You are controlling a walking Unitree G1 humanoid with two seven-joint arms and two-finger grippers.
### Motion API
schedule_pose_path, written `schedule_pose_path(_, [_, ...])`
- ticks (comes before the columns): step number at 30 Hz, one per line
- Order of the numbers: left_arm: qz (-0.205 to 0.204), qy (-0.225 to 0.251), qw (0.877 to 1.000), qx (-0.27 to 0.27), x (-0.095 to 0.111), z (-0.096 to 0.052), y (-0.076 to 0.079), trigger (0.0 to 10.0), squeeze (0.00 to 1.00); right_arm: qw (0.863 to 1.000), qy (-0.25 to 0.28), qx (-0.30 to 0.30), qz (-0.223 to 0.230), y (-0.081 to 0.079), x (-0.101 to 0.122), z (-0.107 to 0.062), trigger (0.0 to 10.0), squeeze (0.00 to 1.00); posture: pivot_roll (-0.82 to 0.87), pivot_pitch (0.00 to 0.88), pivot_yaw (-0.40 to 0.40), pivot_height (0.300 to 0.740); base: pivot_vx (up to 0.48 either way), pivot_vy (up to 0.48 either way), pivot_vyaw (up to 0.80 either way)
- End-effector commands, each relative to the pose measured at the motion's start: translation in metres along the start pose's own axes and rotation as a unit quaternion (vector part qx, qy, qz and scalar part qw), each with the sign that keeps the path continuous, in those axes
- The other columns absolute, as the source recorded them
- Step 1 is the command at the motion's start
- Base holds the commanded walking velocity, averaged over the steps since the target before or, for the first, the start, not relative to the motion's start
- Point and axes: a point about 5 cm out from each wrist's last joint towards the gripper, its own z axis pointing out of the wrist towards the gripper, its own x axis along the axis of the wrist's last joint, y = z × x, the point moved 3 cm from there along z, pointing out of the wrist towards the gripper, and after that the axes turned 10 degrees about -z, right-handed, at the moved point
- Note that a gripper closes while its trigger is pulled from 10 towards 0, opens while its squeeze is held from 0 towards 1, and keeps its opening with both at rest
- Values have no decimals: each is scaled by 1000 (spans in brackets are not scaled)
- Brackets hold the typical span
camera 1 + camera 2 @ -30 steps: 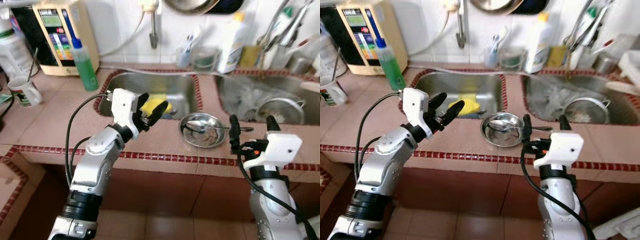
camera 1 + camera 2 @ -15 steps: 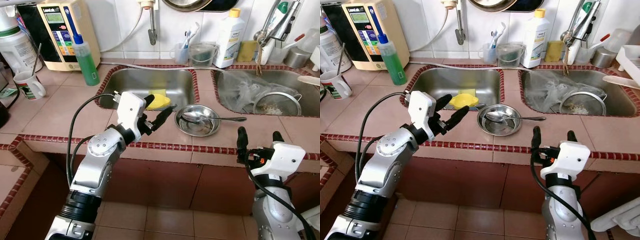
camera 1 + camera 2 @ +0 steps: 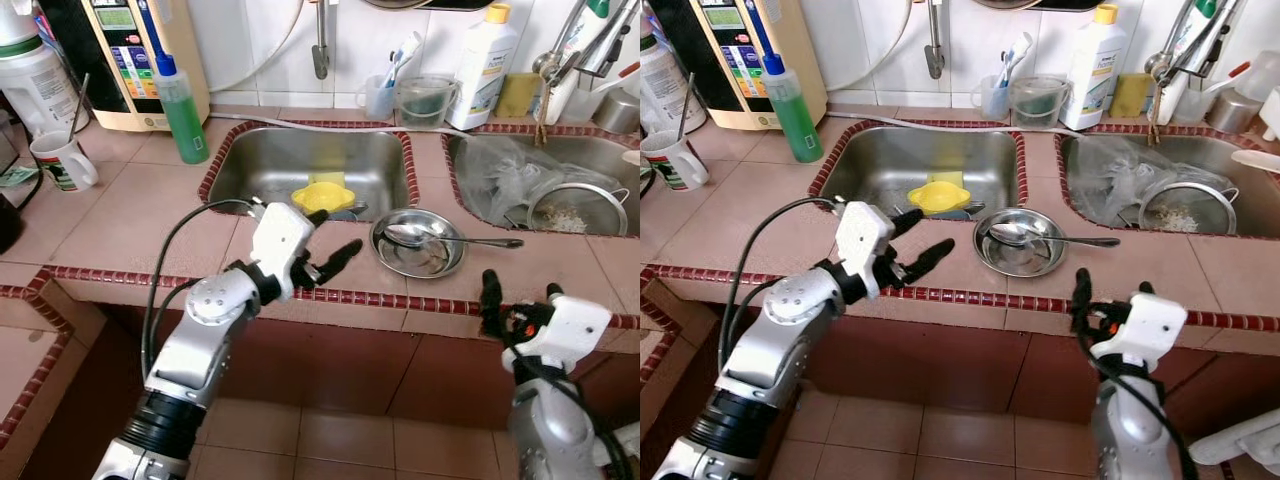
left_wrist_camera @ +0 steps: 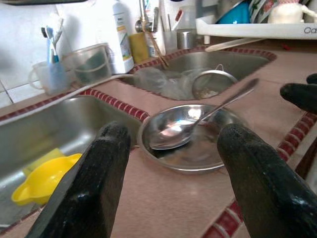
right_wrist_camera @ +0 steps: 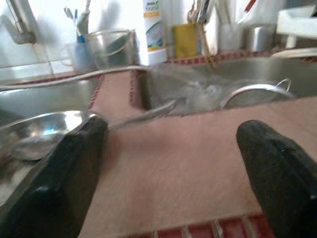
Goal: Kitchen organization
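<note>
Steel bowl (image 3: 417,243) with a spoon (image 3: 440,237) resting in it sits on the tiled desk (image 3: 130,215), on the strip between the two sinks, and it looks like the thing this tidying is about. The spoon's bowl lies inside the dish while its handle juts out over the rim toward the right sink (image 3: 585,160), so the pair would likely shift if nudged carelessly.

The left claw (image 3: 325,262) hangs over the desk's front edge just beside the bowl, fingers spread apart and empty. In the left wrist view the bowl (image 4: 190,136) lies framed between the two fingers (image 4: 96,183), which suggests the arm is lined up for a reach at it. The right claw (image 3: 520,300) sits lower, at the red tile border in front of the desk, also spread wide and holding nothing; it seems parked clear of the dish.

A yellow funnel (image 3: 322,195) lies in the left sink (image 3: 270,165), near the bowl, and a strainer (image 3: 570,207) rests in the right sink, probably left there to drain.
</note>
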Motion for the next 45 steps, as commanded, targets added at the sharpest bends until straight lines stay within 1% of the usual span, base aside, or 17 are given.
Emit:
schedule_pose_path(1, [1,-5,1000,0,0,0,5,10000,0,1000,-9,-2,1,5,-4,3,10000,0,-191,78,76,740,0,0,0])
schedule_pose_path(4, [-5,-7,1000,0,0,1,13,10000,0,1000,-2,2,1,10,-1,11,10000,0,-187,93,75,740,0,0,0])
schedule_pose_path(6, [-6,-10,1000,-5,0,0,21,10000,0,1000,-1,17,13,9,-1,16,10000,0,-180,107,71,740,0,0,0])
schedule_pose_path(10, [-6,-18,1000,-6,-3,0,26,10000,0,999,0,29,29,8,0,20,10000,0,-177,111,70,740,0,0,0])
schedule_pose_path(13, [-1,-18,1000,-9,-5,0,33,10000,0,997,6,46,60,6,2,25,10000,0,-172,119,69,740,0,0,0])
schedule_pose_path(14, [-1,-18,1000,-10,-5,0,34,10000,0,997,6,48,63,6,2,25,10000,0,-172,119,69,740,0,0,0])
schedule_pose_path(15, [-2,-18,1000,-9,-3,0,36,10000,0,995,9,59,80,4,3,27,10000,0,-168,127,70,740,0,0,0])
schedule_pose_path(16, [-2,-18,1000,-9,-3,0,36,10000,0,995,9,59,80,4,3,27,10000,0,-168,127,70,740,0,0,0])
schedule_pose_path(17, [-1,-18,1000,-10,-2,0,36,10000,0,993,10,66,95,4,3,29,10000,0,-167,130,70,740,0,0,0])
schedule_pose_path(19, [-3,-18,1000,-9,-1,-1,37,10000,0,992,11,71,100,5,2,31,10000,0,-164,142,72,740,0,0,0])
schedule_pose_path(21, [0,-18,1000,-10,0,-1,37,10000,0,990,11,75,116,7,1,35,10000,0,-161,148,73,740,0,0,0])
schedule_pose_path(23, [-2,-20,1000,-12,1,-3,37,10000,0,990,11,81,118,7,2,39,10000,0,-152,174,74,740,0,0,0])
schedule_pose_path(31, [0,-32,999,-11,2,-10,34,10000,0,988,12,95,118,7,1,47,10000,0,-135,213,80,740,0,0,0])
schedule_pose_path(37, [-9,-34,999,-29,5,-15,39,10000,0,988,21,102,118,5,5,53,10000,0,-125,235,87,740,0,0,0])
schedule_pose_path(39, [-19,-29,999,-39,7,-15,43,10000,0,987,29,103,120,5,8,57,10000,0,-122,240,89,740,0,0,0])
schedule_pose_path(45, [-18,-32,999,-40,9,-17,44,10000,0,984,47,110,129,7,15,63,10000,0,-114,245,93,740,0,0,0])
